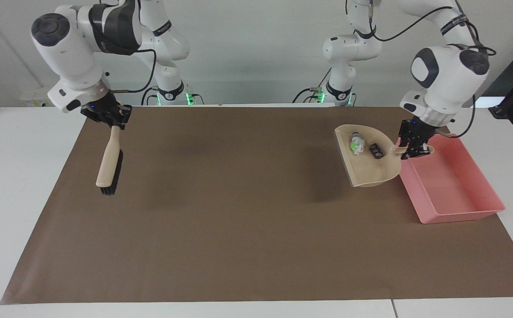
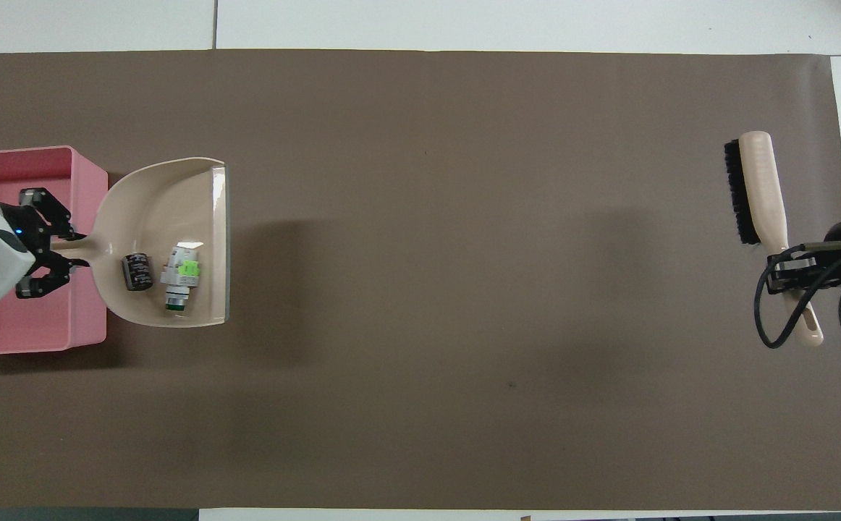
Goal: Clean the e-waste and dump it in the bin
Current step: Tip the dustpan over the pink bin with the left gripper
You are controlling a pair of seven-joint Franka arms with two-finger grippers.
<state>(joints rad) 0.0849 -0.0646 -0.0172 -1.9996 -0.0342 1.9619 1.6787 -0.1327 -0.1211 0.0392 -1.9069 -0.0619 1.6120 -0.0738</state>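
My left gripper (image 1: pixel 415 148) (image 2: pixel 66 250) is shut on the handle of the beige dustpan (image 1: pixel 367 170) (image 2: pixel 167 210). It holds the pan raised over the mat, right beside the pink bin (image 1: pixel 459 216) (image 2: pixel 1 181), with the handle over the bin's edge. The e-waste lies in the pan: a white block with a green patch (image 1: pixel 355 144) (image 2: pixel 180 269) and a dark cylinder (image 1: pixel 376 150) (image 2: pixel 135 272). My right gripper (image 1: pixel 113 119) (image 2: pixel 789 271) is shut on the handle of a beige brush (image 1: pixel 108 165) (image 2: pixel 761 188) over the mat's edge at the right arm's end.
A brown mat (image 1: pixel 239 221) (image 2: pixel 464 289) covers most of the white table (image 1: pixel 18 176). The bin stands at the mat's edge at the left arm's end of the table. The brush's black bristles hang high over the mat.
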